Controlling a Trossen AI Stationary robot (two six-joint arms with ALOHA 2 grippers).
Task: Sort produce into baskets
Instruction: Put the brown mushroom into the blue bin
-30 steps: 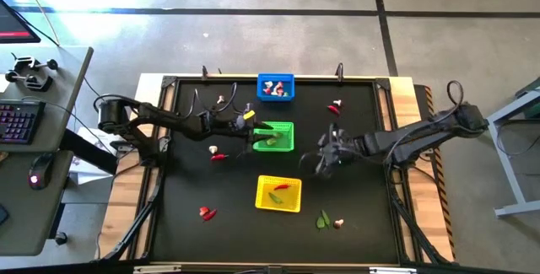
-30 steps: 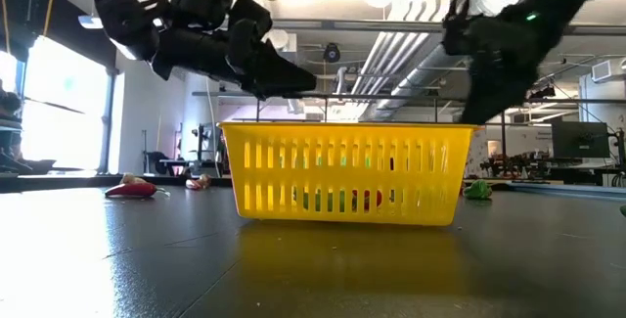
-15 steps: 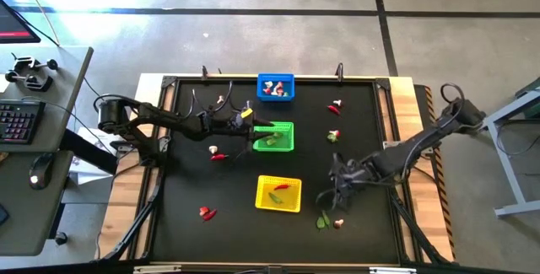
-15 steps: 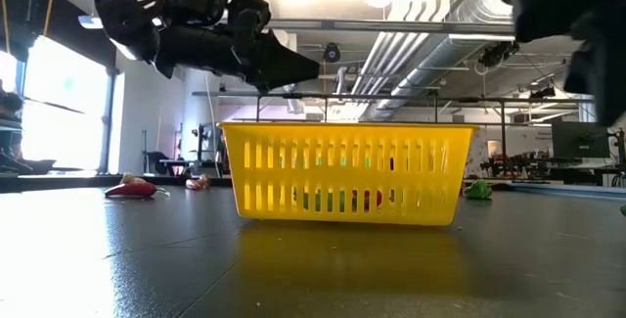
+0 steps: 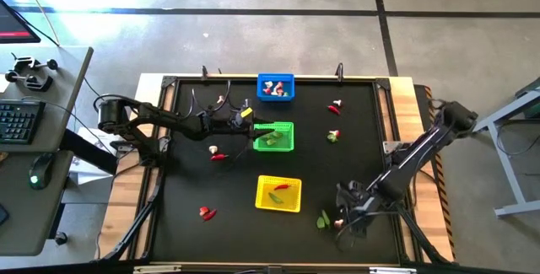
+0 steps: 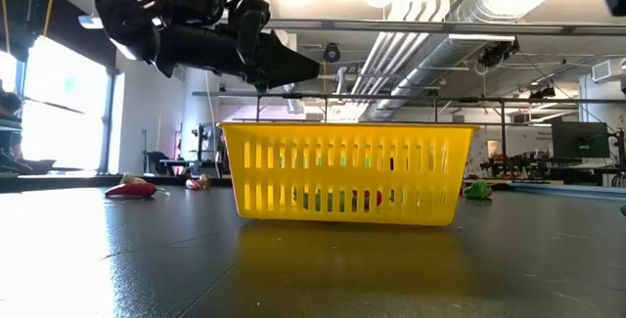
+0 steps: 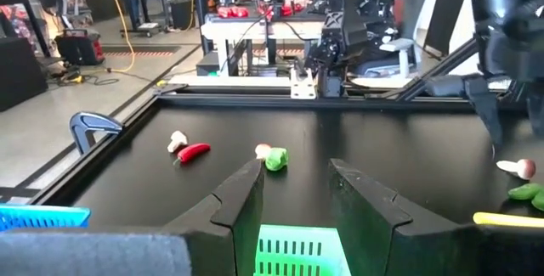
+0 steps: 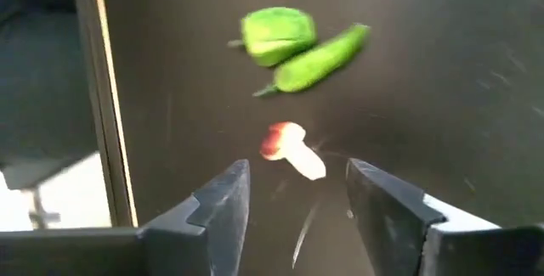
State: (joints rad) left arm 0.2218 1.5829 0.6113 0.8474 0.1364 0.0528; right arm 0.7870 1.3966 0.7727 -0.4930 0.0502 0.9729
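The blue basket (image 5: 275, 87), green basket (image 5: 274, 136) and yellow basket (image 5: 278, 193) stand in a row down the table's middle, each with a few pieces inside. My right gripper (image 8: 293, 187) is open, slanting down over a white-and-red mushroom bit (image 8: 291, 149) near the table's near right; two green pieces (image 8: 297, 42) lie just beyond it. In the high view this gripper (image 5: 342, 217) is beside those pieces (image 5: 324, 220). My left gripper (image 7: 297, 191) is open, level, with nothing in it, at the green basket's left rim (image 7: 293, 255).
Loose pieces lie around: a red chilli (image 5: 218, 154) left of the green basket, another (image 5: 207, 214) at the near left, a mushroom and chilli (image 5: 336, 107) and a green bit (image 5: 332, 137) at the far right. The table's raised edge (image 8: 106, 98) runs close to my right gripper.
My right gripper has swung from beside the green basket, right of the table's middle, toward the near edge, and now stands over the mushroom bit and green pieces at the near right. It has left the low view. No piece has moved.
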